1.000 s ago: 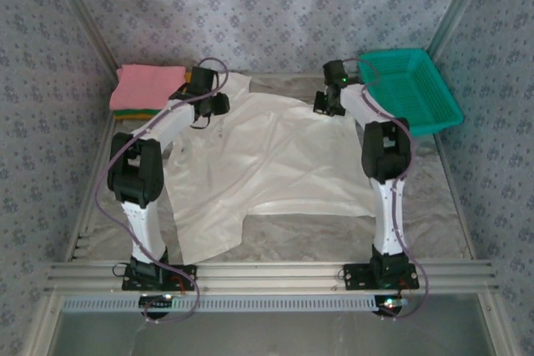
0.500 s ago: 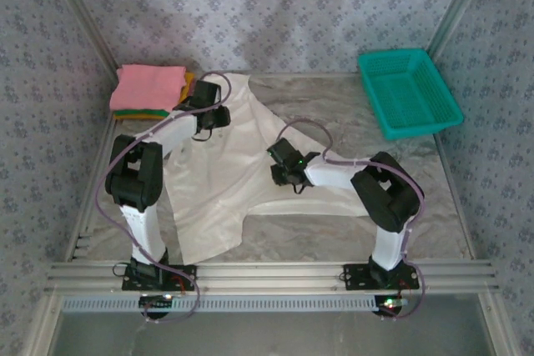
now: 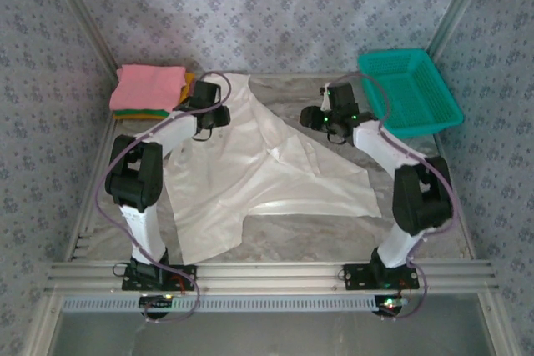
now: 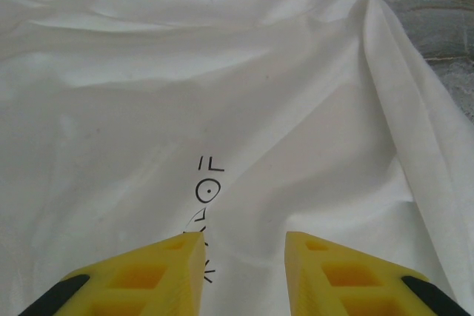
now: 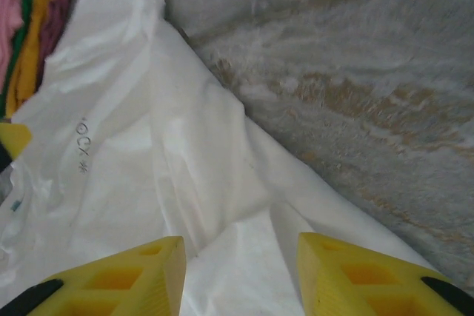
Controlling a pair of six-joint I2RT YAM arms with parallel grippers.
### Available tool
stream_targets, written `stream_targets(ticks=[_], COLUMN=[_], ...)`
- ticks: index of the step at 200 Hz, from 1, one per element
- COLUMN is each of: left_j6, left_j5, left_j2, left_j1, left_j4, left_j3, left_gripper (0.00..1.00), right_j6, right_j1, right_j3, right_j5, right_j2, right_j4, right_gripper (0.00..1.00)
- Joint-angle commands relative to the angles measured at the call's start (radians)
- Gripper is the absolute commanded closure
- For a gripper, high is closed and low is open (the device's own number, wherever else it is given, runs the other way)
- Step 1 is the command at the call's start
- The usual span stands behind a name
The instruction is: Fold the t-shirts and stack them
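Now the tabletop holds the white t-shirt, part folded.
Folded shirts wait back left; the left gripper, half open, hovers by its chest mark, not touching it; the right gripper hangs open, empty.

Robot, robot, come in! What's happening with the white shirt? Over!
Left gripper open over white t-shirt. Right gripper open over it too. Shirt lies rumpled, one side flapped inward. Teal basket stands apart.

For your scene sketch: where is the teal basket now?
Top view: the basket sits at the table's far right corner, just beyond the right gripper, clear of the white shirt.
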Motion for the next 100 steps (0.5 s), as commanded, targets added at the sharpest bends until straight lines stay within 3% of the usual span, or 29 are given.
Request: stream_targets(ticks=[1,47,61,74,100], left_j6=[-0.017,-0.032,-0.029,-0.030,-0.035], left_j5=[-0.011,-0.010,-0.015,-0.019,-0.017], left_j2=[-0.051,-0.116,-0.123,-0.125,-0.117], left_j1=[-0.003,-0.013,-0.015,-0.016,-0.016], left_j4=[0.011,0.027,0.019,0.017,0.022], left_j3=[-0.030,-0.093,-0.099,-0.105,-0.109], left_gripper=[0.67,0.66,0.66,0.66,0.66], right_j6=[0.034,0.061,0.074,0.075,0.076], right_j1=[-0.026,-0.065,-0.066,-0.065,-0.065], right_j3=[0.029,0.075,0.058,0.057,0.047], right_j5=[-0.205,-0.304,-0.308,-0.311,-0.317], right_j2=[0.116,0.289,0.292,0.288,0.258], right_j4=[-0.096,-0.047,-0.006,-0.001,0.018], right_gripper=[0.54,0.58,0.65,0.82,0.90])
